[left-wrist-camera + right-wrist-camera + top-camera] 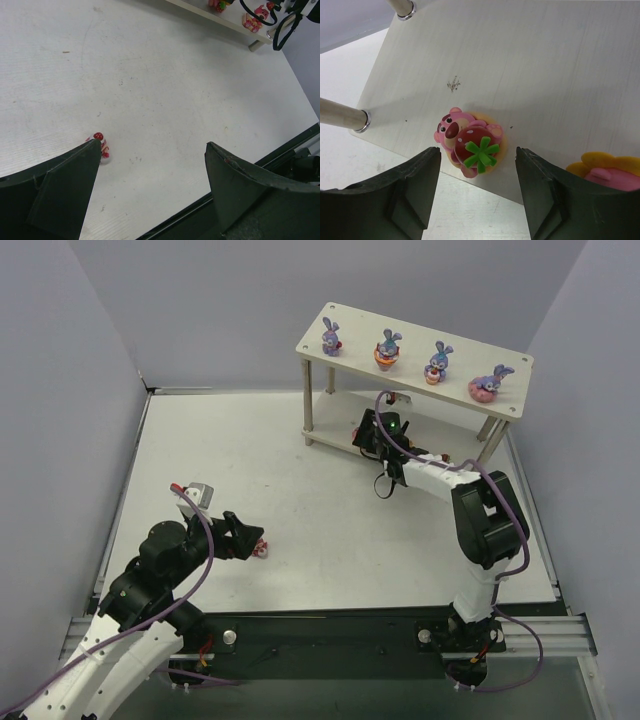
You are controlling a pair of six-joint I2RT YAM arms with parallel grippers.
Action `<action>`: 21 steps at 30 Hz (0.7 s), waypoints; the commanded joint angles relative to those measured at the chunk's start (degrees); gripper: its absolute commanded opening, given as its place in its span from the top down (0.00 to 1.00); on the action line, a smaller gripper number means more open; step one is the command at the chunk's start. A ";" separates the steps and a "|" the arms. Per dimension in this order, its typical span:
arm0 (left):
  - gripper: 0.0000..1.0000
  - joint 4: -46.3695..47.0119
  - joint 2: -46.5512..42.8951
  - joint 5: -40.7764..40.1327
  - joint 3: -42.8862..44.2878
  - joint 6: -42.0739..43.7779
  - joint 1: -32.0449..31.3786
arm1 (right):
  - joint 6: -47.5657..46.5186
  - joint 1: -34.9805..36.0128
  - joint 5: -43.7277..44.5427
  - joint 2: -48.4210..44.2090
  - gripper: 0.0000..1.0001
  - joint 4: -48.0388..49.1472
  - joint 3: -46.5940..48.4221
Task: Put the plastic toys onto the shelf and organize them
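Broadly, the white surface (300, 490) carries the pale wooden shelf (412, 340) at its far right. The shelf's long side runs left to right, slanting slightly nearer at the right.

Both arms reach out from the near edge. The right end effector (366, 433) is at the front edge of the shelf's lower board (545, 75). Its jaws stand apart and grip nothing. The left end effector (250, 540) hovers well above the near left of the surface. It is spread wide and also holds nothing.

Four purple bunnies (388, 348) stand in a row along the top board, ears up. The rightmost one leans on a pink ring.

A pink bear toy (470, 142) sits on the lower board at its near edge, just beyond the right fingertips and centred in the gap between them, touching neither. In the right wrist view its face points up and left, its long axis runs from there down and right, and its strawberry with green leaves faces the camera. A yellow-and-pink toy (607, 172) lies beside it, outside the right finger.

A small red-and-pink toy (101, 145) lies on the surface well below and just beyond the tip of the left end effector's left finger. It is partly hidden, and its long axis runs roughly away from the camera.
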 commanded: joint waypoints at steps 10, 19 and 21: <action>0.05 -0.46 2.74 -5.07 0.96 -3.19 -0.26 | -3.22 2.44 -1.18 -12.39 0.27 10.43 -8.68; 0.08 3.67 7.66 -15.77 -4.83 -11.44 -0.96 | -1.91 5.34 -3.73 -18.72 0.26 11.14 -15.28; 0.11 4.55 8.80 -18.68 -6.06 -13.29 -1.75 | -1.73 6.40 -5.57 -20.21 0.26 11.05 -16.86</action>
